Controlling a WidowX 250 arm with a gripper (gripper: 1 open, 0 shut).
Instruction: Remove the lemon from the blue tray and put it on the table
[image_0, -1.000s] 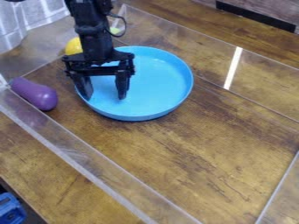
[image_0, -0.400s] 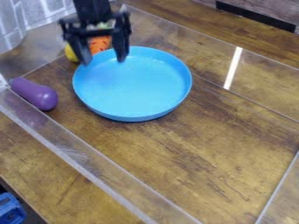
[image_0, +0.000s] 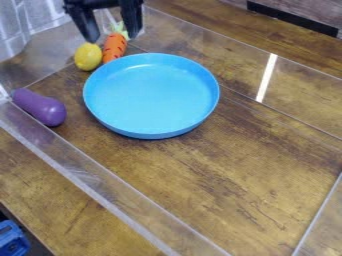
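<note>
- Jaws of the gripper (image_0: 106, 22) stand wide apart with nothing between them; the two dark fingers hang at the top left of the view, above the fruit.
- Blue tray (image_0: 195, 118) sits near the middle of the table (image_0: 227, 190), its round shallow inside bare and holding nothing.
- Lemon (image_0: 88, 56) lies on the table just outside the tray's upper-left rim, close to the rim; whether it touches it I cannot tell.
- Carrot (image_0: 115, 46) lies right beside the lemon on its right, seemingly touching it, also outside the tray and directly under the gripper's fingers.
- Purple eggplant (image_0: 39, 108) lies on the table to the left of the tray, apart from its rim, close to the clear raised edge (image_0: 80, 172) that runs diagonally across the lower left.
</note>
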